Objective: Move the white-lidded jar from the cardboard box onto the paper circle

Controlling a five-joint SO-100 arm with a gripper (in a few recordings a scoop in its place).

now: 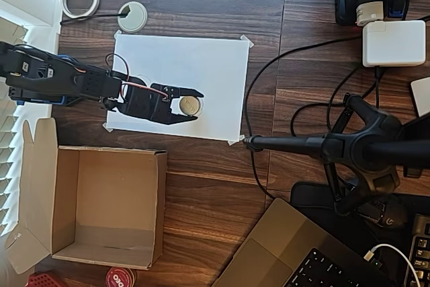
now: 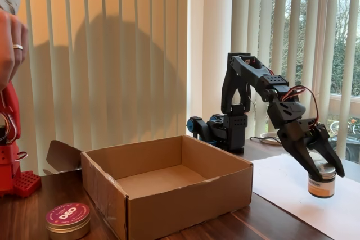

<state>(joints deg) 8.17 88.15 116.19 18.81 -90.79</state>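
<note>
The white-lidded jar (image 1: 189,105) is held upright just above the white taped sheet (image 1: 201,58), near the sheet's lower middle in the overhead view. My black gripper (image 1: 195,105) reaches in from the left, one finger on each side of the jar. In the fixed view the fingers close around the pale lid of the jar (image 2: 322,184), whose base is just off the sheet (image 2: 292,186). The paper circle is faintly visible on the sheet. The cardboard box (image 1: 107,199) lies open and empty at the lower left, and in the fixed view the cardboard box (image 2: 169,195) is in the foreground.
A red-lidded tin (image 1: 121,277) sits just below the box, shown as the tin (image 2: 68,220) in the fixed view. A white disc (image 1: 132,16) lies above the sheet. A black tripod (image 1: 356,144), cables, a white charger (image 1: 393,43) and a laptop (image 1: 289,253) crowd the right side.
</note>
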